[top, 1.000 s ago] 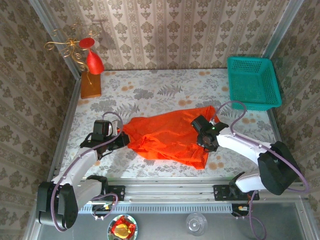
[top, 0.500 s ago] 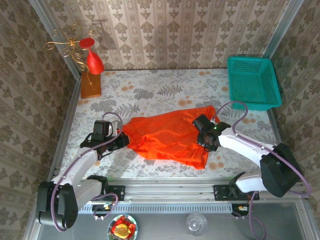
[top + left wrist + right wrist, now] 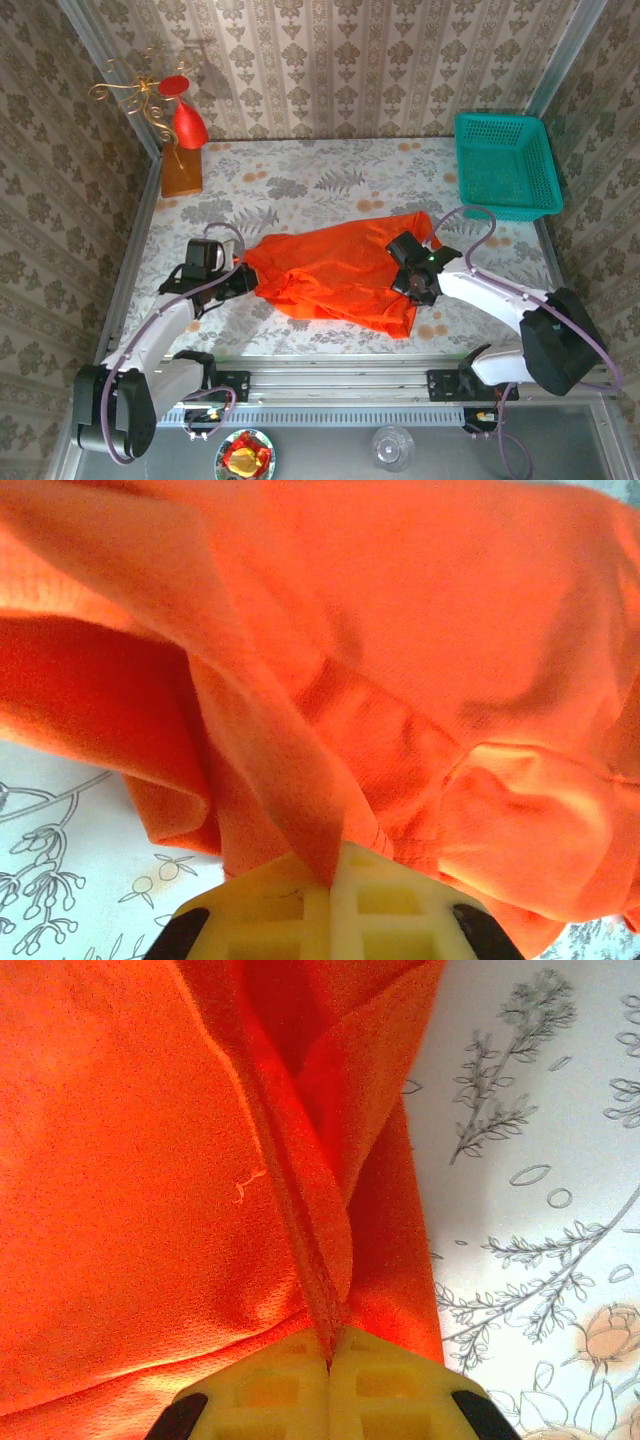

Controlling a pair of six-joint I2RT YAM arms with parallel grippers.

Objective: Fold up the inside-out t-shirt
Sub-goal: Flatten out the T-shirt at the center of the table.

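The inside-out t-shirt (image 3: 335, 270) lies wrinkled and spread across the middle of the floral table, bright orange-red. My left gripper (image 3: 246, 279) is at its left edge, shut on a fold of the fabric (image 3: 300, 810); the yellow fingers (image 3: 290, 900) press together with cloth pinched between them. My right gripper (image 3: 402, 268) sits over the shirt's right side, shut on a raised seam ridge (image 3: 320, 1290) that runs up from between its yellow fingers (image 3: 270, 1390). The shirt's lower right corner (image 3: 400, 322) reaches toward the front edge.
A teal basket (image 3: 505, 165) stands at the back right. A red cone ornament with gold wire (image 3: 185, 125) on a wooden block (image 3: 181, 170) stands at the back left. Metal rails frame the table (image 3: 320, 180). A bowl (image 3: 245, 455) and a glass (image 3: 393, 445) lie below the front rail.
My right gripper has closed on the shirt's seam. The left arm and the shirt have barely moved.
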